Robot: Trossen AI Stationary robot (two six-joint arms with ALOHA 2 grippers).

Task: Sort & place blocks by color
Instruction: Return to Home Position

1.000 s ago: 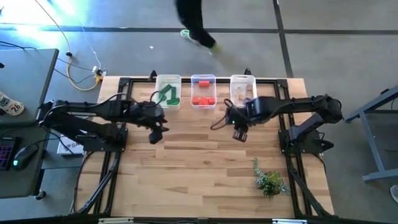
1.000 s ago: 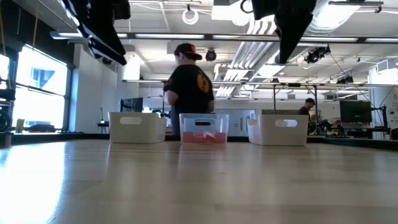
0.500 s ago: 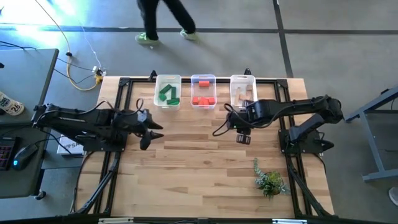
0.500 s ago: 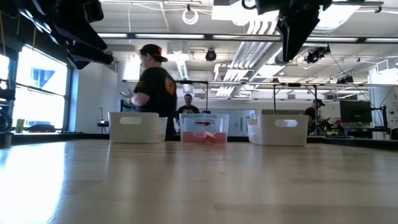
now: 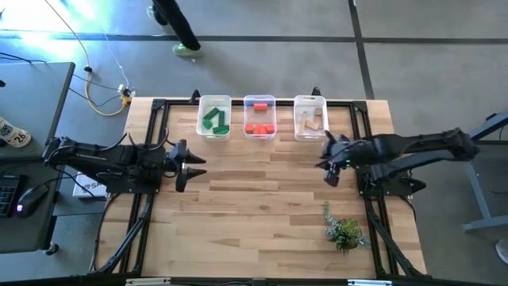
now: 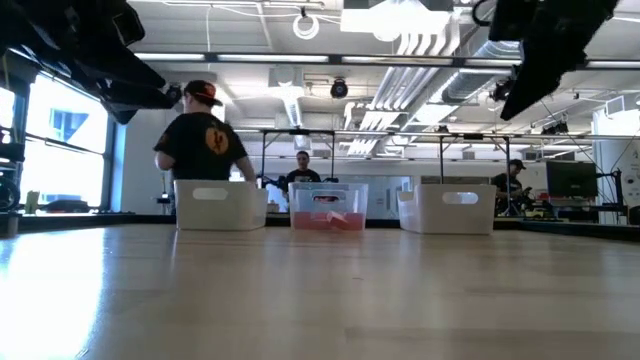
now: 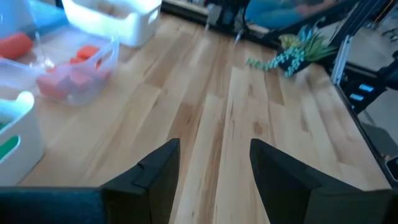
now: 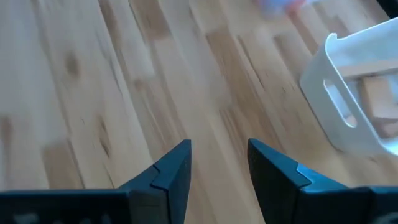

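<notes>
Three bins stand in a row at the table's far edge. The left bin (image 5: 214, 117) holds green blocks (image 5: 213, 121), the middle bin (image 5: 259, 116) red blocks (image 5: 259, 128), the right bin (image 5: 310, 117) pale wood blocks (image 5: 312, 121). My left gripper (image 5: 190, 165) hovers open over the table's left side, pointing toward the right, nothing between its fingers (image 7: 155, 174). My right gripper (image 5: 330, 169) hovers open near the right bin, slanting down, also bare (image 8: 217, 163).
A small green artificial plant (image 5: 343, 230) lies near the table's right front. Bare wood spreads between the two arms. People stand and walk in the room beyond the far edge (image 6: 200, 145).
Both arms have drawn back from the middle of the table: my left gripper toward the left edge and down, tipping closer to level; my right gripper toward the right edge. A person behind the table has walked leftward.
</notes>
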